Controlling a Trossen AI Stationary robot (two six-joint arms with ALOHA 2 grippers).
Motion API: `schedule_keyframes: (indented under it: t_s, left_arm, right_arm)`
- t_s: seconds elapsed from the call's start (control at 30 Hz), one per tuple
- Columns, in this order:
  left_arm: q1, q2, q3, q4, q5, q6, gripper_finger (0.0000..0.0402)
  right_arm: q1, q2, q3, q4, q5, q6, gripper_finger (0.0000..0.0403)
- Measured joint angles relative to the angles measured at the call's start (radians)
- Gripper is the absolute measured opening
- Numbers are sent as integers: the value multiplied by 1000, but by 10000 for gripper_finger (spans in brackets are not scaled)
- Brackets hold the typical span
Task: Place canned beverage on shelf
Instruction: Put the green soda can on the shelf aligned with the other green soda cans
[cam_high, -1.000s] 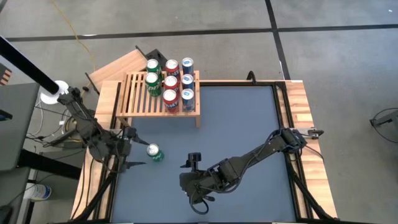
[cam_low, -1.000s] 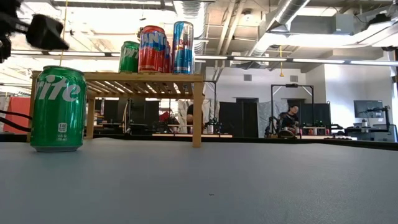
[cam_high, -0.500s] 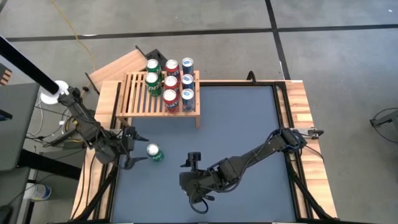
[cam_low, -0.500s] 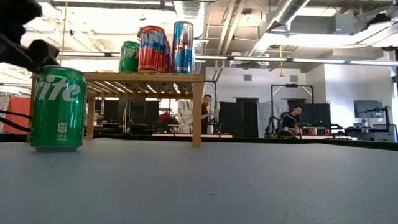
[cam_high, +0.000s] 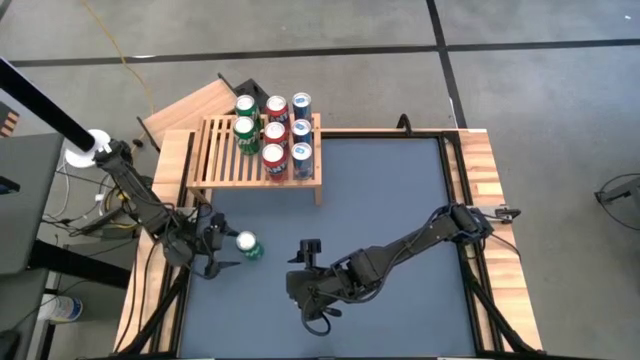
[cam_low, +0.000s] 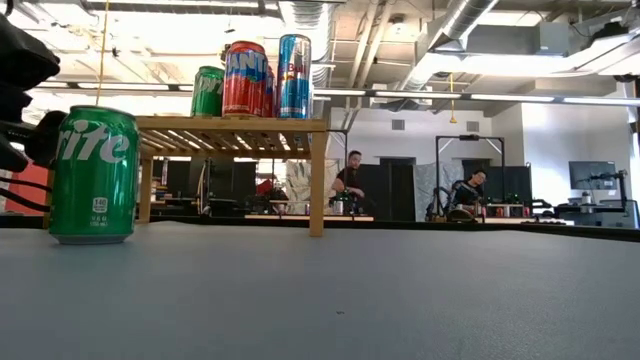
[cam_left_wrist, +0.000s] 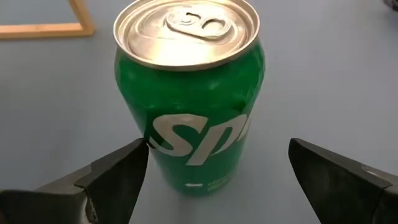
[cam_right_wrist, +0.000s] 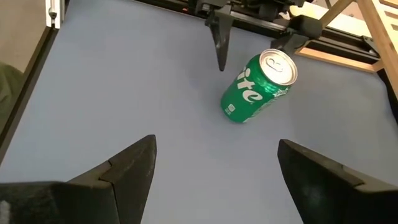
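Observation:
A green Sprite can (cam_high: 247, 245) stands upright on its base on the grey table near the left edge; it also shows in the low view (cam_low: 95, 175) and the left wrist view (cam_left_wrist: 189, 93). My left gripper (cam_high: 224, 252) is open, low at the can's left side, a finger on either side of it and apart from it (cam_left_wrist: 211, 177). My right gripper (cam_high: 297, 290) is open and empty over the table's middle, right of the can (cam_right_wrist: 258, 87). The slatted wooden shelf (cam_high: 222, 160) stands at the far left and bears several upright cans (cam_high: 275, 135).
A plain wooden board (cam_high: 190, 105) lies behind the shelf. The shelf's left third is bare slats. Wooden rails (cam_high: 495, 200) edge the table on the left and right. People show in the room beyond the table (cam_low: 350, 180).
My left gripper has come down and gone toward the green can, its open fingers now flanking the can's left side. The can has stayed where it was. My right gripper has barely moved.

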Motion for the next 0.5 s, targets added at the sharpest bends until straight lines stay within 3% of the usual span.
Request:
schedule_keyframes:
  t_s: [0.3,0.5]
  left_arm:
    - [61,6,-37,124,-18,113,374]
    - [124,7,-52,241,62,187,374]
  right_arm:
    - [-1,0,0,15,0,-2,329]
    - [0,0,0,36,-1,-4,329]
